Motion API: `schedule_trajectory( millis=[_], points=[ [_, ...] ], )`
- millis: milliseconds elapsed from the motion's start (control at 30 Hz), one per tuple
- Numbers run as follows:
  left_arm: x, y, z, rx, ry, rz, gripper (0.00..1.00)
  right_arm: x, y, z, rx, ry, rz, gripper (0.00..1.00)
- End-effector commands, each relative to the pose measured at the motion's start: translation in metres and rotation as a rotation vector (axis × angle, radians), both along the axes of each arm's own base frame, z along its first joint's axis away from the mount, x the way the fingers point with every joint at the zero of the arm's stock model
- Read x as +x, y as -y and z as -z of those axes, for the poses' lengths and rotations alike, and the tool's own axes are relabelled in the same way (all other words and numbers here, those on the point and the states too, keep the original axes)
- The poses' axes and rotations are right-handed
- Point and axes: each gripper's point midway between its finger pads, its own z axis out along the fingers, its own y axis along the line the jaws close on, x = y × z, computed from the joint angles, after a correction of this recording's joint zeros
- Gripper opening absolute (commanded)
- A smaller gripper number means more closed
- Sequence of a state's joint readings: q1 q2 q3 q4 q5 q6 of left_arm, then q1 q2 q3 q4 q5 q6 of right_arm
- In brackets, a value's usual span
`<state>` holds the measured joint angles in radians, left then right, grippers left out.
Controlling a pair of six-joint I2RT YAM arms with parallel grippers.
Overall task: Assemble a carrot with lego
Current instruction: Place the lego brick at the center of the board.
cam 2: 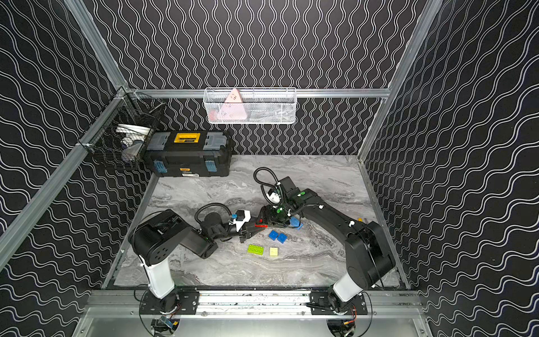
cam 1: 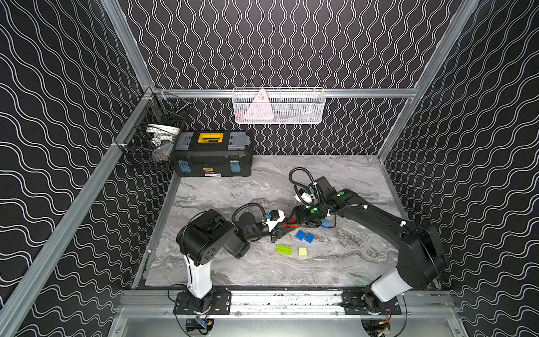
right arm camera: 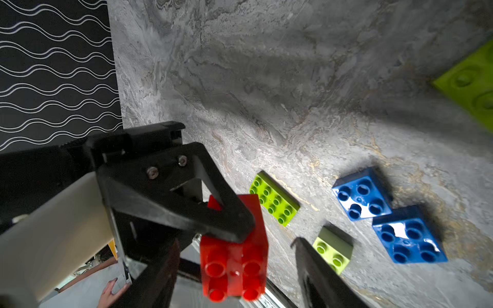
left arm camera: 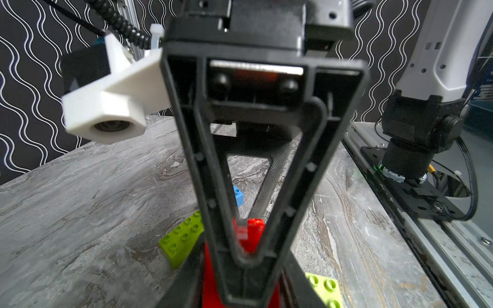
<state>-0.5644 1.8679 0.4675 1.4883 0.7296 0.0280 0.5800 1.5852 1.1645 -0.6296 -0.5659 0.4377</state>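
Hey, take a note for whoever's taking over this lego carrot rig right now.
Left pincer: shut on the red brick, held off the table.
Right pincer: open around that same brick.
Lying on the table: two dark blue bricks, lime green brick, pale yellow brick; light blue brick under the right arm.
Done: nothing visibly stacked.
Left: all the stacking.
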Motion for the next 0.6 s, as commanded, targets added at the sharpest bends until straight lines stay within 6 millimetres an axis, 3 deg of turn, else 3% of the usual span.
schedule_trajectory(
  millis=[0, 200, 433, 467, 567],
  points=[
    [-0.003, 0.000, -0.013, -0.027, 0.070, 0.009, 0.00, 0.001, 0.000, 0.000, 0.026, -0.031, 0.026, 0.65],
    [-0.002, 0.000, -0.014, -0.028, 0.070, 0.007, 0.00, -0.004, -0.002, -0.004, 0.062, -0.036, 0.002, 0.43],
    [0.000, 0.000, -0.015, -0.030, 0.069, -0.007, 0.00, -0.001, 0.001, -0.009, 0.052, -0.018, 0.029, 0.25],
    [0.001, -0.002, -0.016, -0.028, 0.078, -0.015, 0.13, 0.002, 0.002, -0.009, 0.040, -0.012, 0.046, 0.20],
    [0.004, -0.008, -0.018, 0.017, 0.137, -0.071, 0.91, 0.013, 0.011, -0.012, -0.013, 0.017, 0.119, 0.16]
  ],
)
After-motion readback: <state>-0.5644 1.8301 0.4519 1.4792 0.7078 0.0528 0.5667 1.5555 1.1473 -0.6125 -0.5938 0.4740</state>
